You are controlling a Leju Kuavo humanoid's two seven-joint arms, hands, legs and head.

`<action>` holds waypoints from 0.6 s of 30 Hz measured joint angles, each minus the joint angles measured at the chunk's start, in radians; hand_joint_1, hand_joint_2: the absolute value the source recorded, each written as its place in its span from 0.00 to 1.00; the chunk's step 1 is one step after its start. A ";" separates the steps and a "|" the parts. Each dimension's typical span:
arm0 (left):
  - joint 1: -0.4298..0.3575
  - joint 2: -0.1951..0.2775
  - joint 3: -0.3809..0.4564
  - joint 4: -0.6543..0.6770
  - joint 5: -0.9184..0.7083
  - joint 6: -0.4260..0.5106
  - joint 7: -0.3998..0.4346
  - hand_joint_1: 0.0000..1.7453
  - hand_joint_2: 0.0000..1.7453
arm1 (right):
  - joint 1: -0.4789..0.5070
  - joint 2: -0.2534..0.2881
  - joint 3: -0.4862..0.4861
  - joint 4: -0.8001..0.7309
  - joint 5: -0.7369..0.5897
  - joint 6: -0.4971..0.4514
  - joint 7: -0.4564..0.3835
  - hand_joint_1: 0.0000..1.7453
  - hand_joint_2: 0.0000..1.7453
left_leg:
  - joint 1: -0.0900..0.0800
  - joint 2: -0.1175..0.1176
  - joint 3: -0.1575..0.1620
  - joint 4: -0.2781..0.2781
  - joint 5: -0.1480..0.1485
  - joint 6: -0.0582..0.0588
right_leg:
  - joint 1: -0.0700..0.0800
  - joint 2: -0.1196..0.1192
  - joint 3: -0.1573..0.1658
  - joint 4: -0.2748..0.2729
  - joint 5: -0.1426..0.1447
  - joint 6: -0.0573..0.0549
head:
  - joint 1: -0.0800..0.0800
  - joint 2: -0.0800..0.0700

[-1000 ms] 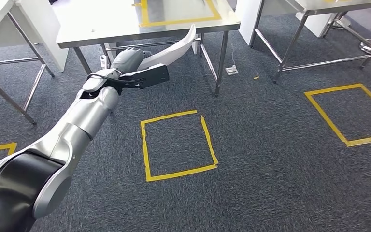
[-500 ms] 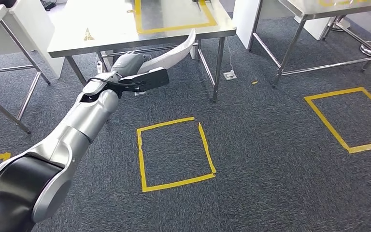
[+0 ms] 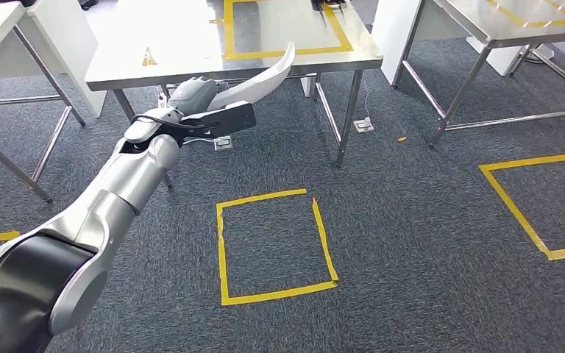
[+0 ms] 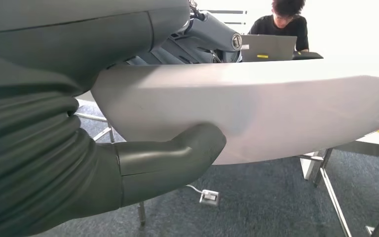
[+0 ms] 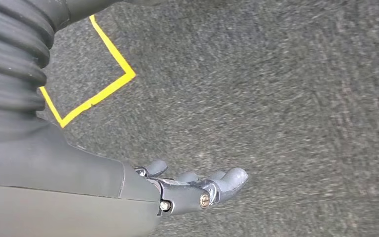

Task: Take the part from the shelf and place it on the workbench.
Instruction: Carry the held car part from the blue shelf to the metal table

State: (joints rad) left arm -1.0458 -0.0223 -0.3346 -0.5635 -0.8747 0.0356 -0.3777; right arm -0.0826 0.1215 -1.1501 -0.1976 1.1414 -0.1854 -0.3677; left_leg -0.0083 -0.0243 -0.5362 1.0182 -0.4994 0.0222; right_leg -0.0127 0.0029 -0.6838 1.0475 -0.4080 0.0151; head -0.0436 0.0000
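Note:
My left hand [image 3: 195, 99] grips a long, curved white part [image 3: 261, 79], held out in front of me with its tip rising toward the steel workbench [image 3: 191, 55]. In the left wrist view the part [image 4: 256, 111] spans the frame, with my thumb [image 4: 177, 150] pressed under it and my fingers over it. The workbench top carries a rectangle of yellow tape [image 3: 287, 29]. My right hand [image 5: 197, 190] hangs over the grey carpet with its fingers spread and nothing in it.
A yellow tape square [image 3: 274, 246] marks the carpet ahead, another [image 3: 541, 202] lies at right. More steel tables stand at far left [image 3: 15, 88] and right [image 3: 485, 44]. A white socket block [image 3: 223, 143] lies under the workbench. A person [image 4: 281, 22] sits at a laptop beyond.
The whole view has shifted: the workbench and floor squares sit lower and further right in the picture. My left hand still holds the part in the same pose.

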 joint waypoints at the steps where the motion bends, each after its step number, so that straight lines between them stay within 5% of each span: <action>1: 0.000 0.000 0.000 -0.001 0.000 0.000 0.000 0.90 1.00 | 0.000 0.000 0.000 0.000 0.000 0.000 0.000 0.00 1.00 | -0.001 -0.001 0.007 -0.001 -0.005 -0.006 | 0.004 0.001 0.009 -0.026 0.020 -0.007 | 0.000 0.000; 5: -0.004 0.002 0.000 -0.006 0.000 0.000 0.000 0.90 1.00 | 0.000 0.000 0.000 0.000 0.000 0.000 0.000 0.00 1.00 | -0.002 0.003 -0.005 0.050 0.004 -0.031 | 0.000 0.001 0.046 -0.045 0.010 -0.035 | -0.002 0.000; 7: -0.006 0.003 0.000 -0.007 0.000 0.000 0.000 0.90 1.00 | -0.001 0.001 0.000 0.000 0.000 0.000 0.000 0.00 1.00 | 0.002 0.010 -0.071 0.157 -0.018 -0.040 | -0.002 0.001 0.068 -0.050 -0.004 -0.043 | -0.004 0.000; 9: -0.002 0.005 0.000 -0.006 0.000 0.000 0.001 0.90 1.00 | -0.002 0.001 0.000 0.000 0.001 0.000 0.000 0.00 1.00 | 0.008 0.013 -0.150 0.259 -0.073 -0.048 | -0.003 0.002 0.087 -0.051 -0.022 -0.044 | -0.004 0.000; 11: 0.002 0.009 0.000 -0.006 0.000 -0.001 0.002 0.90 1.00 | 0.001 0.001 0.000 0.000 0.004 0.002 -0.001 0.00 1.00 | 0.012 0.015 -0.187 0.265 -0.093 -0.053 | -0.003 0.004 0.111 -0.049 -0.043 -0.041 | -0.005 0.000; 12: 0.002 0.011 0.000 -0.006 -0.002 -0.001 0.002 0.90 1.00 | 0.002 0.001 0.000 0.000 0.005 0.003 -0.001 0.00 1.00 | 0.014 0.016 -0.183 0.223 -0.068 -0.053 | -0.003 0.005 0.125 -0.048 -0.055 -0.038 | -0.005 0.000; 14: 0.000 0.017 0.000 -0.006 -0.007 -0.003 0.003 0.90 1.00 | 0.003 0.001 0.000 0.000 0.008 0.005 -0.003 0.00 1.00 | 0.015 0.022 -0.156 0.087 0.038 -0.047 | -0.004 0.005 0.150 -0.043 -0.081 -0.030 | -0.005 0.000; 16: -0.004 0.023 -0.001 -0.007 -0.013 -0.011 0.006 0.90 1.00 | 0.002 0.000 0.000 0.000 0.008 0.006 -0.004 0.00 1.00 | 0.012 0.026 -0.135 0.002 0.113 -0.037 | -0.003 0.005 0.165 -0.041 -0.104 -0.018 | -0.005 0.000; 18: -0.011 0.028 -0.001 -0.010 -0.015 -0.019 0.009 0.90 1.00 | 0.001 0.000 0.000 0.000 0.008 0.005 -0.004 0.00 1.00 | 0.009 0.023 -0.125 -0.009 0.118 -0.022 | -0.002 0.004 0.174 -0.036 -0.111 -0.004 | -0.004 0.000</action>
State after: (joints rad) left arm -1.0566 0.0054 -0.3354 -0.5731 -0.8896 0.0165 -0.3685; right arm -0.0817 0.1220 -1.1501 -0.1976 1.1493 -0.1800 -0.3719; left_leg 0.0005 -0.0011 -0.6610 1.0091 -0.3814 0.0004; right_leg -0.0150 0.0073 -0.5099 1.0119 -0.5187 0.0111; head -0.0477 0.0000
